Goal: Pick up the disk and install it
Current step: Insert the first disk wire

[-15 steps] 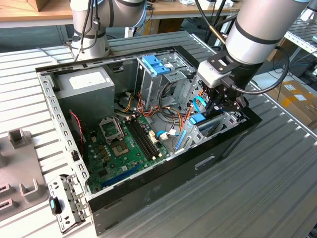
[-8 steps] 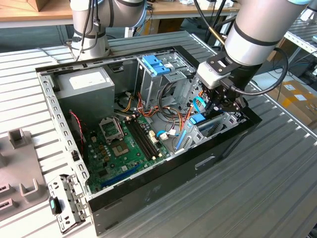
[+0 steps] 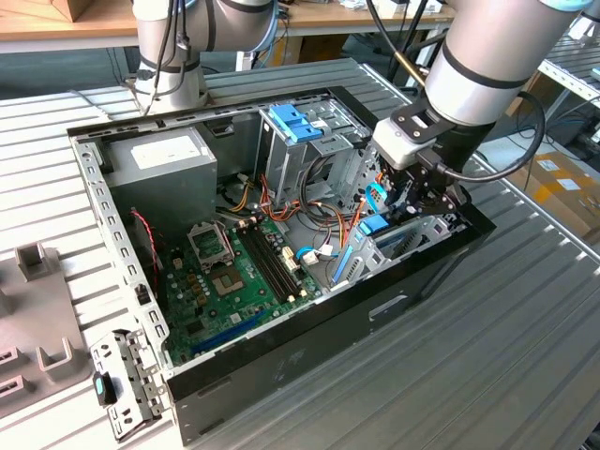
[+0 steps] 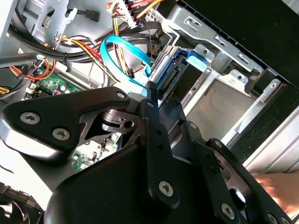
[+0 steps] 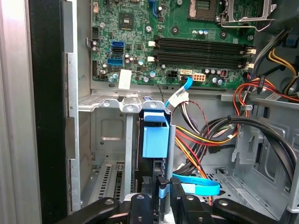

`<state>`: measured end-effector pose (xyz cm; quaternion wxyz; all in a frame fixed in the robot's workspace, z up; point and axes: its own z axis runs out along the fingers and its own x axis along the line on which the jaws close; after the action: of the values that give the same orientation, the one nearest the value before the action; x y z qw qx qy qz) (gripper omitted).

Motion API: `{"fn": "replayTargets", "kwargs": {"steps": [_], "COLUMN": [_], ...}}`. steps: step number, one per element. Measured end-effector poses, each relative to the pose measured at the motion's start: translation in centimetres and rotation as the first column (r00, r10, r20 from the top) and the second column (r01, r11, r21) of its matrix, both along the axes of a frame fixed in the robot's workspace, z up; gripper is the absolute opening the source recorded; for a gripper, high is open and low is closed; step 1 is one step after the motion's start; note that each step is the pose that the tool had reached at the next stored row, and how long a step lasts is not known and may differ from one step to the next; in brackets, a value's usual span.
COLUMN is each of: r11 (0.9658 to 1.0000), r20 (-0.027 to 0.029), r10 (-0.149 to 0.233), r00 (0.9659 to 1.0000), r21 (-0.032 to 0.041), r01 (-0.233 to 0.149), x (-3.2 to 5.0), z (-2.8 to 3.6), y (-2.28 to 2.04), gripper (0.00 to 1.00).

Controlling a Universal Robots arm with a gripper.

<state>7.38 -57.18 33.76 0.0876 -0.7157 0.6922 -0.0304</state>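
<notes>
End effector [image 5: 162, 187] is reaching low into the computer case [image 3: 281, 361], fingers pinched narrow. Straight ahead, just beyond the tips, the disk [image 5: 149, 163] is standing on edge in the drive bay [image 5: 110, 105], long axis running deeper in.

Tool [image 4: 152, 92] beside disk [image 4: 183, 80] in metal bay [image 4: 224, 58]; blue cable [image 4: 122, 43] near.

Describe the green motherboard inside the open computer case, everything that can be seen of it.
The motherboard is a green circuit board lying flat on the floor of the open case. It carries long black memory slots with no modules in them, a processor socket beside a metal frame, two blue connectors near one edge, a white sticker and many small components.
</notes>
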Motion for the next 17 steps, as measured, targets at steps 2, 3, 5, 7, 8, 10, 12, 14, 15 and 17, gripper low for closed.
{"fn": "replayTargets", "kwargs": {"steps": [2, 3, 5, 7, 8, 10, 12, 14, 15, 17], "r11": [1.0, 1.0, 1.0, 1.0, 1.0, 1.0, 1.0, 1.0, 1.0, 1.0], "r20": [0.0, 0.0, 0.0, 0.0, 0.0, 0.0, 0.0, 0.0, 0.0, 0.0001], "r10": [0.0, 0.0, 0.0, 0.0, 0.0, 0.0, 0.0, 0.0, 0.0, 0.0], "r00": [1.0, 1.0, 1.0, 1.0, 1.0, 1.0, 1.0, 1.0, 1.0, 1.0], "r21": [-0.0002, -0.0002, -0.0002, -0.0002, -0.0003, 0.0, -0.0002, -0.0001, 0.0, 0.0], "r01": [0.0, 0.0, 0.0, 0.0, 0.0, 0.0, 0.0, 0.0, 0.0, 0.0], "x": [0.0, 0.0, 0.0, 0.0, 0.0, 0.01, 0.01, 0.01, 0.01, 0.01], "z": [0.06, 0.32, 0.83, 1.18, 1.48, 1.89, 2.44, 2.73, 2.73, 2.74], "y": [0.0, 0.01, 0.01, 0.01, 0.01, 0.01, 0.01, 0.01, 0.01, 0.01], "gripper": [0.3, 0.3, 0.3, 0.3, 0.3, 0.3, 0.3, 0.3, 0.3, 0.3]}}
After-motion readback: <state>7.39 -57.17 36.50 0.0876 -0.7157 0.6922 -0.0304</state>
